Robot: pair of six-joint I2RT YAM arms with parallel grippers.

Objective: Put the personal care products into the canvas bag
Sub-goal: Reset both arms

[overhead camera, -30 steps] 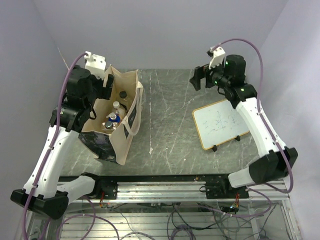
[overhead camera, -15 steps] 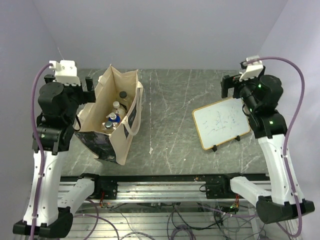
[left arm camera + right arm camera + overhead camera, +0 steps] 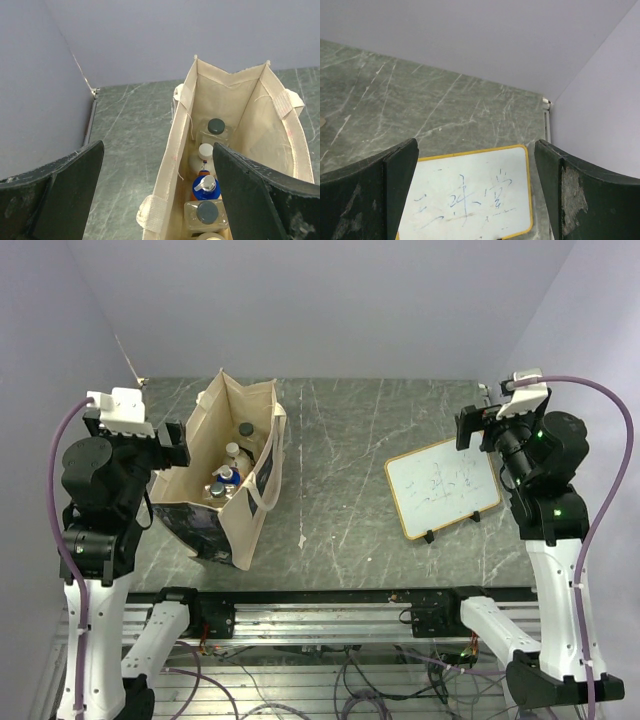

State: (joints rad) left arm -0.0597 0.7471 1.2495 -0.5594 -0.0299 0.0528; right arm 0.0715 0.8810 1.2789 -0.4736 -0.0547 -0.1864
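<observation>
1. Your left gripper (image 3: 170,443) is hanging in the air by the left side of the canvas bag (image 3: 250,525), with its fingers spread wide and gripping nothing.
2. The bag is standing upright and open on the left part of the table (image 3: 340,440), with a dark print showing low on its near end.
3. The bottles are sitting inside it in a row. In the left wrist view you're looking down on a dark-capped clear bottle (image 3: 216,127), a white cap (image 3: 206,149), a blue bottle (image 3: 204,187) with a bit of orange, a second dark-capped bottle (image 3: 206,214), and a cream lid (image 3: 210,236) peeking in at the bottom edge.
4. Your right gripper (image 3: 468,427) is hovering up over the far right of the table, jaws wide apart too, nothing in them.
5. The whiteboard (image 3: 441,487) is sitting on the right side of the table, well apart from the bag.
</observation>
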